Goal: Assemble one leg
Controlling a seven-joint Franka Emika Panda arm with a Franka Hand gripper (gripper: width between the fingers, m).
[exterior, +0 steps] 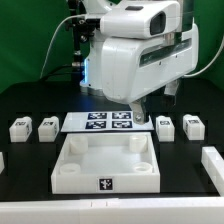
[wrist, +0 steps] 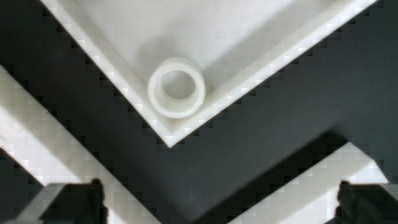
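Note:
Four legs, small white blocks with marker tags, lie in a row on the black table: two at the exterior view's left [exterior: 19, 128] [exterior: 47, 126] and two at the right [exterior: 165, 126] [exterior: 193, 126]. My gripper [exterior: 141, 112] hangs high near the tray's front right corner, touching no leg. In the wrist view the gripper [wrist: 217, 205] is open and empty, with both dark fingertips [wrist: 71, 203] wide apart. Below them is a tray corner with a round socket [wrist: 176, 85]. No leg shows in the wrist view.
The large white square tray [exterior: 107, 178] stands at the front centre, its corner in the wrist view [wrist: 267, 60]. The marker board [exterior: 100, 122] lies behind it. White parts lie at the right edge [exterior: 213, 165] and the left edge [exterior: 2, 160].

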